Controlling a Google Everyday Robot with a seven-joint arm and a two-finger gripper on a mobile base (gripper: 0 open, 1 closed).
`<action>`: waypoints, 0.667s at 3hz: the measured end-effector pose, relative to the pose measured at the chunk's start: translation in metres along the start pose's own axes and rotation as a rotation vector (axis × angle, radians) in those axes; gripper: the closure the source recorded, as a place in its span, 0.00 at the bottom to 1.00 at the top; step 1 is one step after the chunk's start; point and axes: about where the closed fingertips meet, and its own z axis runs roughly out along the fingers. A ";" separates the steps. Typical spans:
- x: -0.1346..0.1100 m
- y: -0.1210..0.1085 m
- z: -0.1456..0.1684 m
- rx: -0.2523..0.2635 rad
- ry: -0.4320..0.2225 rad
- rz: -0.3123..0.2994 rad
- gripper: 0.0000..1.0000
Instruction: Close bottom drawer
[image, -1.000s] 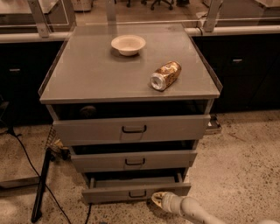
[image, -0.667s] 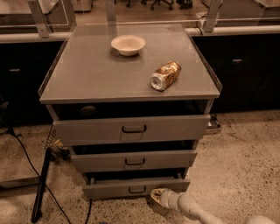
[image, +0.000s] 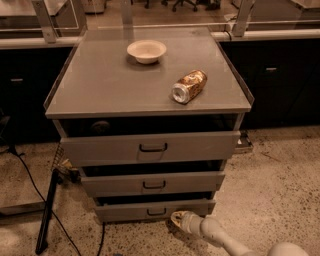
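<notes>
The bottom drawer (image: 125, 211) is the lowest, narrowest grey front of the cabinet, with a small dark loop handle (image: 156, 212) at its centre. It stands a little way out, with a dark gap above it. My gripper (image: 176, 219) is at the end of the pale arm that comes in from the lower right. It sits low near the floor, right at the drawer's front, just right of the handle.
A mid-sized drawer (image: 152, 183) and the widest top drawer (image: 150, 147) also stand partly open above. On the cabinet top (image: 100, 85) lie a white bowl (image: 146, 51) and a tipped can (image: 188, 86). Cables and a dark pole (image: 46, 215) lie on the floor at left.
The bottom drawer has gone further into the cabinet, and my gripper has moved forward with it toward its front.
</notes>
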 end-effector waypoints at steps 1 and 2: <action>0.002 -0.007 0.008 0.009 0.006 -0.004 1.00; 0.003 -0.011 0.016 0.014 0.009 -0.007 1.00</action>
